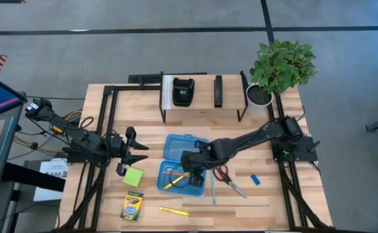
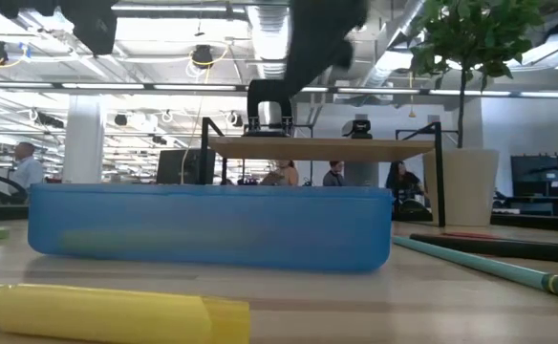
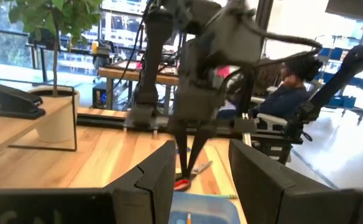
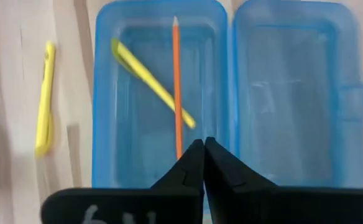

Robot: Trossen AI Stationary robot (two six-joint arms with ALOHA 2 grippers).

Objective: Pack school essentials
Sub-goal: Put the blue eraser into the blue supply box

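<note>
Case (image 1: 178, 158) lies open on the table (image 1: 279, 194), and your right gripper (image 1: 193, 173) hangs right over its tray half. From the right wrist you see the fingers (image 4: 191, 168) with tips together or nearly so, a thin dark line between them; whether they pinch the end of the orange pencil (image 4: 176, 87) you cannot tell. That pencil runs straight ahead of the tips inside the tray, crossing a yellow highlighter (image 4: 150, 81) that lies slanted beneath it. Outside the case, beside the tray wall, a highlighter (image 4: 43, 99) rests on the wood. Just beyond the right gripper on the arm's side lie the scissors (image 1: 229, 181) and a teal pencil (image 1: 213, 188); the eraser (image 1: 255, 179) sits farther out.

Your left gripper (image 1: 129, 155) waits well clear of the case, jaws parted, holding nothing. The sticky pad (image 1: 133, 177) sits just by it, the crayon box (image 1: 132, 206) past that.
</note>
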